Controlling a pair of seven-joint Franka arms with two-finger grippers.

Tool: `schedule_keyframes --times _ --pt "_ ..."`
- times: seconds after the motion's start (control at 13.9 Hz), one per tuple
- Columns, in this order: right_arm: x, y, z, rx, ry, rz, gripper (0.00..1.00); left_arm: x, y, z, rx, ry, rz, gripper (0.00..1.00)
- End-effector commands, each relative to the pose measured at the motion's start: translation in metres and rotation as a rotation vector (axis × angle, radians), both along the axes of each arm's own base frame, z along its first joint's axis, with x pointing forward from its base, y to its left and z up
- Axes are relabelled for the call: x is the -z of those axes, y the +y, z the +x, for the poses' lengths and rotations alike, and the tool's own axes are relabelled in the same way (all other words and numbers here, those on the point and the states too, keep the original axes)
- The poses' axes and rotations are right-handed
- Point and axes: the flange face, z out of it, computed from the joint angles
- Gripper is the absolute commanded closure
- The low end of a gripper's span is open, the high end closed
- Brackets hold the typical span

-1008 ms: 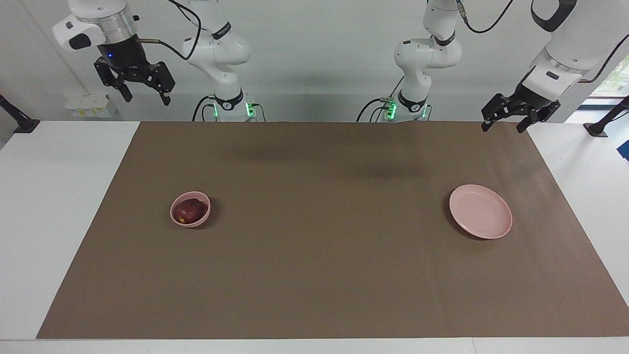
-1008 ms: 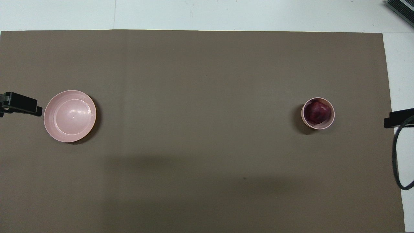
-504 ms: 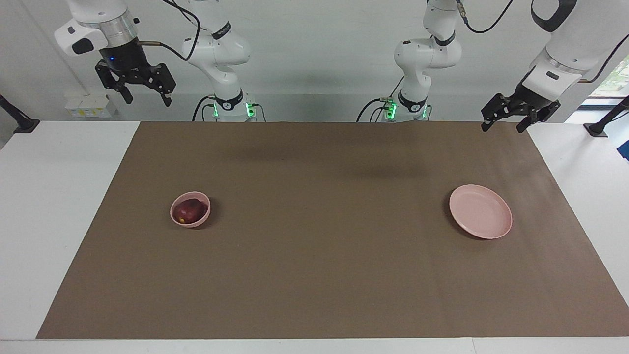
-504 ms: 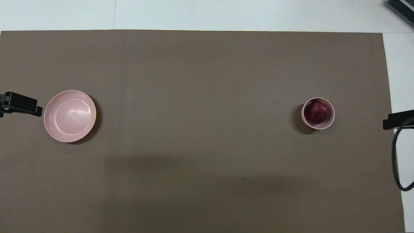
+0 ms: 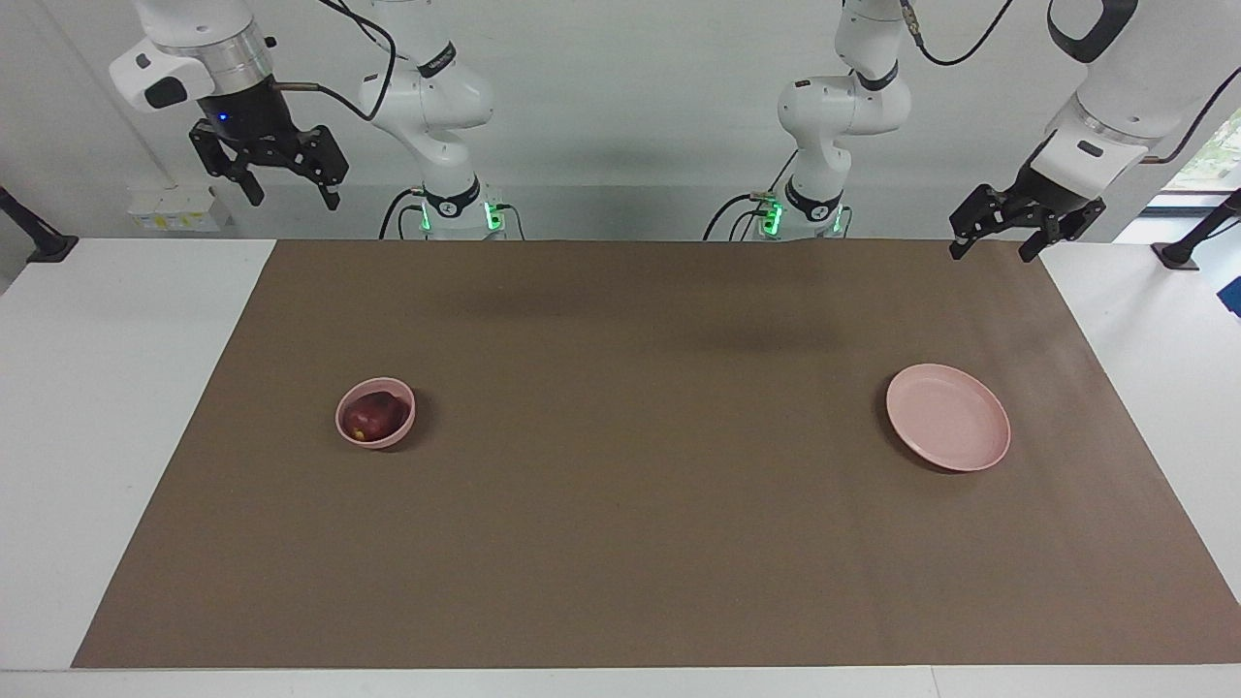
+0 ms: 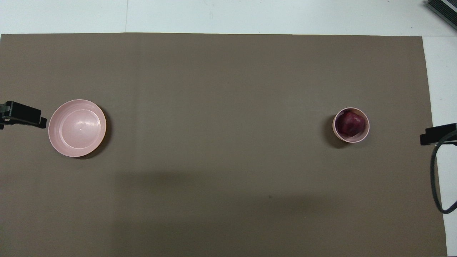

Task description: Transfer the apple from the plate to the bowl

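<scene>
The dark red apple (image 5: pixel 373 417) lies in the small deep pink bowl (image 5: pixel 341 425) toward the right arm's end of the table; both show in the overhead view, apple (image 6: pixel 350 124) and bowl (image 6: pixel 366 131). The flat pink plate (image 5: pixel 948 418) stands bare toward the left arm's end, also in the overhead view (image 6: pixel 77 127). My right gripper (image 5: pixel 293 199) is open and empty, raised high over the table's edge by the robots. My left gripper (image 5: pixel 990 254) is open and empty, up over the mat's corner near the plate's end.
A brown mat (image 5: pixel 620 543) covers most of the white table (image 5: pixel 116 407). A black cable (image 6: pixel 433 178) hangs by the right gripper at the mat's edge. A dark grey object (image 6: pixel 442 10) lies at the table corner farthest from the robots.
The right gripper has sunk a little and drifted slightly. The left arm, apple, bowl and plate have not moved.
</scene>
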Motion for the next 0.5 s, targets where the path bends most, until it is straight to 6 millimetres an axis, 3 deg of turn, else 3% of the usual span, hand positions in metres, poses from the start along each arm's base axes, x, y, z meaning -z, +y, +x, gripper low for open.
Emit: schedule_keyframes --times 0.0,0.43 --pt "-0.0017 -0.0006 -0.0041 -0.006 -0.002 0.021 0.0 -0.0052 0.0015 -0.001 0.001 -0.003 -0.009 0.0" --pt "-0.0032 -0.0043 0.0036 0.002 -0.012 0.024 0.0 -0.0052 0.0007 -0.001 0.003 -0.003 -0.009 0.0"
